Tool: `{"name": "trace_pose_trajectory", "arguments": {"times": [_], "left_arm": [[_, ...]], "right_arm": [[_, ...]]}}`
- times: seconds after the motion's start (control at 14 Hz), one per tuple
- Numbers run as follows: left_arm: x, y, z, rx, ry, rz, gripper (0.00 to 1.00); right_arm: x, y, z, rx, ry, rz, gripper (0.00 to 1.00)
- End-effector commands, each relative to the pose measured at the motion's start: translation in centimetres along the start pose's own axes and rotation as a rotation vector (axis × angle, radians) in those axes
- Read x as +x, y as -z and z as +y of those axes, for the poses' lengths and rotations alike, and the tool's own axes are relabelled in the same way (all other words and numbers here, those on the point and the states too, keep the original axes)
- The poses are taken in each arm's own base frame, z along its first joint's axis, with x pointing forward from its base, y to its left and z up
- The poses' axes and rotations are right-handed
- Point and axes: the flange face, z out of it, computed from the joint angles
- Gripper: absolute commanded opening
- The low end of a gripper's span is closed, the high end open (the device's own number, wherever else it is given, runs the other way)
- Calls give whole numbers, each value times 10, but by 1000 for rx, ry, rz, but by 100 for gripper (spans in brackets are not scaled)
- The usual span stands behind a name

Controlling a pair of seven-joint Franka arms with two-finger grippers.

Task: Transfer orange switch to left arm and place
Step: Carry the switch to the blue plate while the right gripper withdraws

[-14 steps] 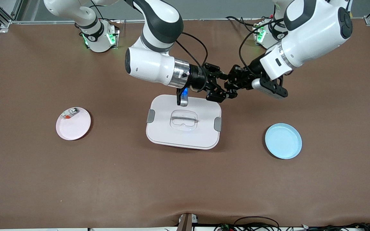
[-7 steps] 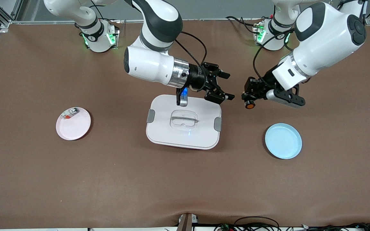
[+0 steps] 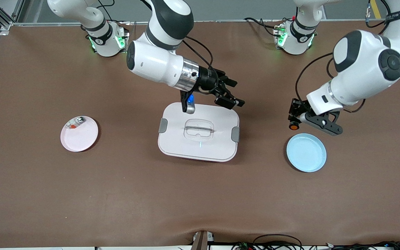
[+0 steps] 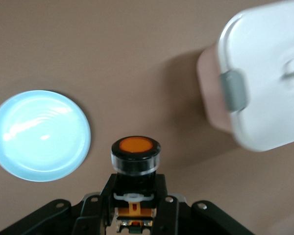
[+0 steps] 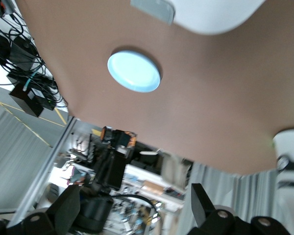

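Handover done | left gripper (image 3: 293, 119) pinching orange switch (image 3: 293, 126) over bare table, beside blue plate (image 3: 306, 152) | right gripper (image 3: 228, 92) spread, empty, above box (image 3: 221, 146) edge | remaining: placement, probably on plate

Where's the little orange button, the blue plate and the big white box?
orange switch (image 4: 135, 146): left wrist view, on its orange cap.
blue plate (image 3: 306, 152): front view, on its bare middle.
box (image 3: 217, 147): front view, on the white lid near a corner.
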Motion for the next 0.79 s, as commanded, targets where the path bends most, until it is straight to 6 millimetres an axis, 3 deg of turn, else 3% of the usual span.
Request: {"name": "trace_pose_trajectory", "arguments": {"times": [0.0, 0.21, 0.36, 0.64, 0.71], "left_arm": [[4, -17, -35, 47, -140, -47, 0], [11, -50, -63, 94, -329, -97, 0], [12, -71, -85, 143, -456, -118, 0], [10, -116, -133, 167, -693, -101, 0], [9, -126, -145, 173, -748, -89, 0]], "right_arm": [[22, 26, 50, -62, 156, 53, 100], [58, 48, 90, -142, 370, 116, 100], [85, 72, 105, -213, 495, 192, 100], [139, 121, 113, -387, 680, 293, 100], [156, 143, 109, -426, 700, 289, 100]]}}
